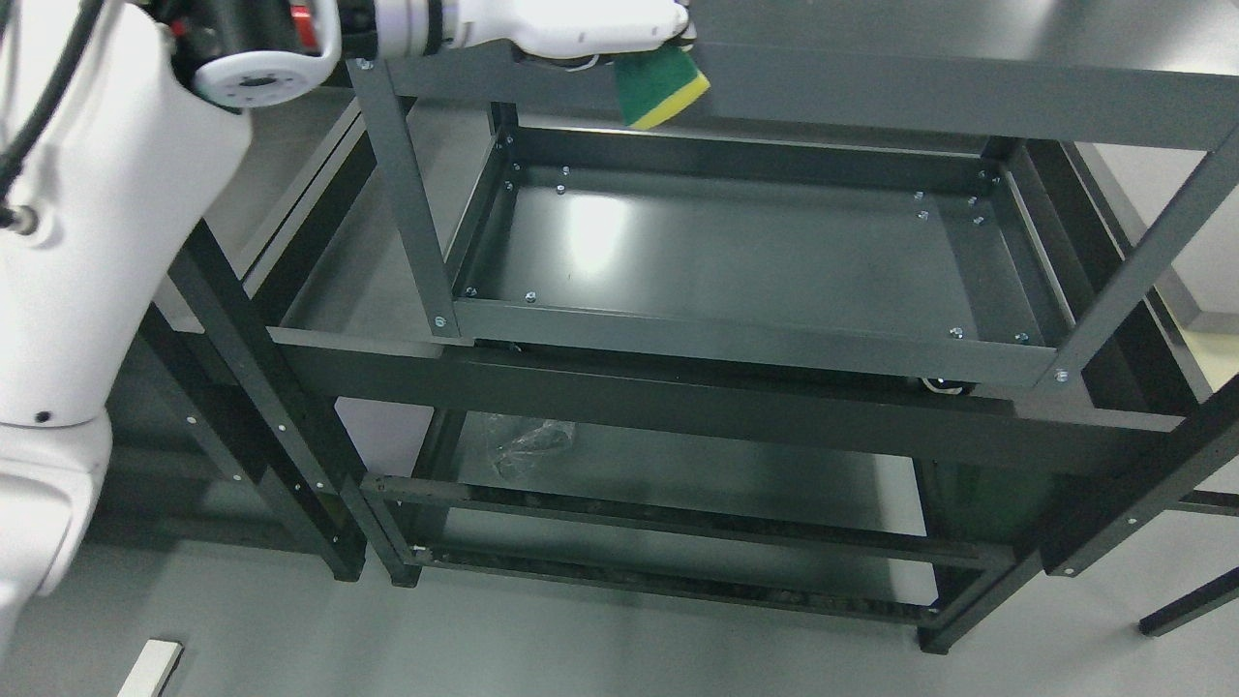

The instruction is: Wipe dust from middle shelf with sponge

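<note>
The sponge [660,85], green with a yellow layer along its lower edge, hung tilted at the top centre of the frame, in front of the front rail of the top shelf [968,97]. It was held by the left hand [590,29], whose white arm [87,242] came in from the left edge and ran across the upper left of the frame. The fingers were closed on the sponge's upper part; only their tips showed at the top edge, so how they were arranged could not be told.

Below the sponge, in the middle of the frame, lay the middle shelf [755,261], a dark grey metal tray with a raised rim and small bolts at its corners, a pale glare on its left half. The sponge was well above it, not touching.

Lower in the frame, the bottom shelf [678,474] carried a crumpled clear plastic bag [532,445] near its left end. A small pale block [150,668] lay on the grey floor at the lower left.
</note>
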Controlling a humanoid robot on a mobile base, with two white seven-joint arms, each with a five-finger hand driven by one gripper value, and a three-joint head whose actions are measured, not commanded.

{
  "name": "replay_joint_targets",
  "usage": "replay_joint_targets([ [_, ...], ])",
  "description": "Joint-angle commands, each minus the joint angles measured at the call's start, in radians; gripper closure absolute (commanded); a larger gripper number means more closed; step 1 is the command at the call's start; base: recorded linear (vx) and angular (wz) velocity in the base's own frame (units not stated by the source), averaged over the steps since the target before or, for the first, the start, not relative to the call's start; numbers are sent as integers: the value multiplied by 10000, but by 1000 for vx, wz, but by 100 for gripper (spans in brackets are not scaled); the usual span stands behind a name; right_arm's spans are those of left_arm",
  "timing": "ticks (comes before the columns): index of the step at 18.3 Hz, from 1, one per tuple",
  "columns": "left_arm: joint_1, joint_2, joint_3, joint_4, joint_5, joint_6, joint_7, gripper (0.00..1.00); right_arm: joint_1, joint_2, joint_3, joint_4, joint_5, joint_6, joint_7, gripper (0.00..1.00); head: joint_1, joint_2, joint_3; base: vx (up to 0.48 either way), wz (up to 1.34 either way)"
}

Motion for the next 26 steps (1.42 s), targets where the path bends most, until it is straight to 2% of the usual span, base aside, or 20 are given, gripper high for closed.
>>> replay_joint_targets([
  [1,780,3618,1541,-1275,1433,0,-93,98,0,-175,0,-174,0,729,8,0,0,0,0,0,0],
  [5,1055,4863,2001,-1337,2187,0,-154,98,0,-175,0,-174,0,729,8,0,0,0,0,0,0],
  [8,1424,5004,2216,-1337,2233,0,-154,98,0,-175,0,-174,0,729,8,0,0,0,0,0,0],
  [10,1333,4225,2201,-1307,2234,0,-154,98,0,-175,0,-174,0,729,8,0,0,0,0,0,0],
  [13,584,1729,2079,-1017,2172,0,-383,98,0,-175,0,-174,0,729,8,0,0,0,0,-1,5],
  [14,262,657,1911,-742,2172,0,-384,98,0,-175,0,-174,0,729,8,0,0,0,0,-2,15],
  [15,-45,-6,1682,-496,2172,0,-369,98,0,-175,0,-174,0,729,8,0,0,0,0,0,0],
  [19,-1822,-3181,624,1158,2142,0,-156,99,0,-175,0,-174,0,729,8,0,0,0,0,0,3],
  [21,-2774,-3888,-172,1865,2141,0,563,99,0,-175,0,-174,0,729,8,0,0,0,0,0,0],
  [24,-3971,-3888,-1139,3183,2263,0,1378,99,0,-175,0,-174,0,729,8,0,0,0,0,0,0],
  [26,-4586,-3888,-2668,3509,3010,655,1928,99,0,-175,0,-174,0,729,8,0,0,0,0,0,0],
])
